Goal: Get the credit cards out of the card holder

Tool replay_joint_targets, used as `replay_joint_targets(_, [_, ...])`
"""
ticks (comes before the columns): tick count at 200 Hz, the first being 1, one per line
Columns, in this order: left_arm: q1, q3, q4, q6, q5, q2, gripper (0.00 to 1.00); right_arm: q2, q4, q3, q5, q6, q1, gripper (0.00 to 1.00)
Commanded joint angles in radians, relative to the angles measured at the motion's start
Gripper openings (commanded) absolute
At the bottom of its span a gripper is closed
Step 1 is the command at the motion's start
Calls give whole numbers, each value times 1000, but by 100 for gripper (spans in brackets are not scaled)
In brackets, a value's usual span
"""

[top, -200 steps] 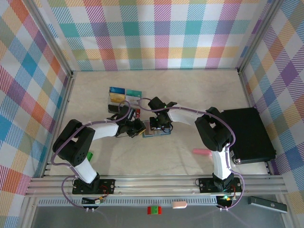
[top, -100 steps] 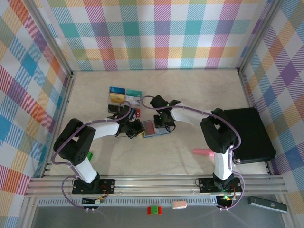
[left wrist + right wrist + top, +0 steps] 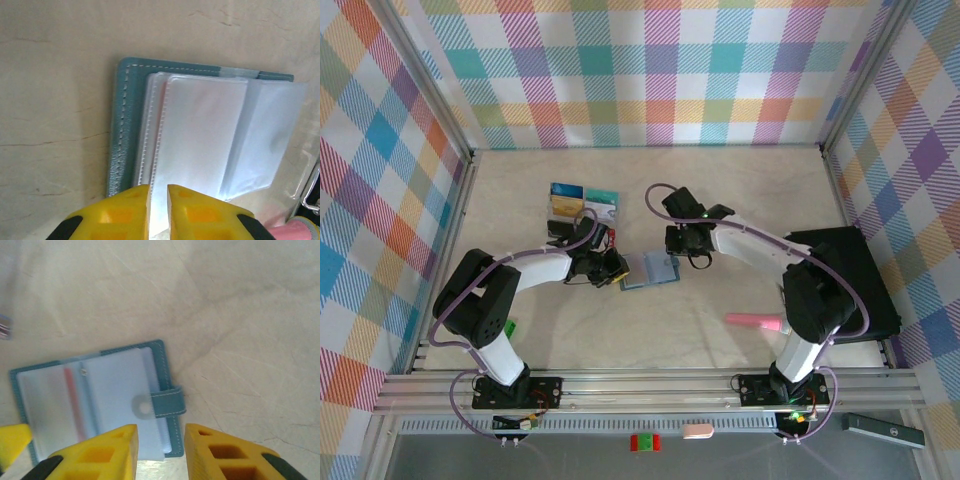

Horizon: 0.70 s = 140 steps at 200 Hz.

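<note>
The teal card holder (image 3: 650, 270) lies open on the table with its clear sleeves (image 3: 205, 135) fanned out. Its side tab (image 3: 167, 401) points right. A red card edge (image 3: 72, 400) shows through the sleeves. My left gripper (image 3: 617, 268) is at the holder's left edge, and its yellow fingers (image 3: 120, 215) are nearly together on a clear sleeve. My right gripper (image 3: 682, 243) hovers just behind the holder, open and empty (image 3: 161, 432), above the tab. Several credit cards (image 3: 567, 190) lie spread at the back left, with a red one (image 3: 610, 238) among them.
A big black box (image 3: 845, 285) sits at the right wall. A pink object (image 3: 755, 322) lies to the left of it. A green block (image 3: 508, 327) is beside the left arm's base. The patterned walls close in the table on three sides.
My right gripper has pulled back from the holder toward the back right with nothing in it. The red card seen on top of the holder is now under clear sleeves. The left gripper stays put.
</note>
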Motion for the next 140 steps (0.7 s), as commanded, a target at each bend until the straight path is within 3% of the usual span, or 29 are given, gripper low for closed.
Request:
replay_joint_targets(1, [-7,36,-55,36,14,-2,17,-11,32,-9,-34,-41,9,31])
replay_joint_targets(41, [62,-1,-82,28,0,-73,17,55,6,45,-83,-123,61,33])
replay_joint_targets(104, [280,-135,-60,-23,40,-218,24,301,-135,292,-65,-253,226,37])
replay_joint_targets(140, [324,-160,-75,-22,40,-259,25,404,-200,385,-96,-281,253,39])
